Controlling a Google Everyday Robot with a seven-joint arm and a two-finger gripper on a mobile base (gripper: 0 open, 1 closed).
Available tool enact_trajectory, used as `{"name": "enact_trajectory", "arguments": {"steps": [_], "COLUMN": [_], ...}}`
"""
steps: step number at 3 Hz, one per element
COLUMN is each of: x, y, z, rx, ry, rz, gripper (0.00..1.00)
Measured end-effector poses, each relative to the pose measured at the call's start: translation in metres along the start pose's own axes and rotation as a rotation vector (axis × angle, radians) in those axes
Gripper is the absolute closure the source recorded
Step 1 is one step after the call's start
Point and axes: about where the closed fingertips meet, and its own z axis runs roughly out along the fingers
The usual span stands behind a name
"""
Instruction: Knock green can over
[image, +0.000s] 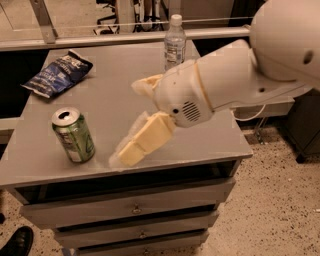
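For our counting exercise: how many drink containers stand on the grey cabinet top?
2: the small green aluminium can front left, left of the hand; the clear plastic water bottle at the back edge. The arm may hide more.

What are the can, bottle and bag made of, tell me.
The green can: likely aluminium, shiny silver top with pull-tab. The bottle: clear plastic, see-through, white cap. The bag: glossy crinkled film, plastic or foil. The gripper, open, hovers beside the can, not touching.
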Motion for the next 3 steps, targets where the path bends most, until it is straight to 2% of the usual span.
{"name": "enact_trajectory", "arguments": {"steps": [1,2,3], "x": [-0.012,-0.020,-0.018], "y": [-0.004,-0.010,-0.016], "z": [0.057,0.102,0.136], "rx": [-0.043,-0.065,-0.072], "ry": [-0.173,-0.286,-0.344], "rz": [-0.040,-0.090,-0.115], "gripper": [0.00,0.00,0.00]}}
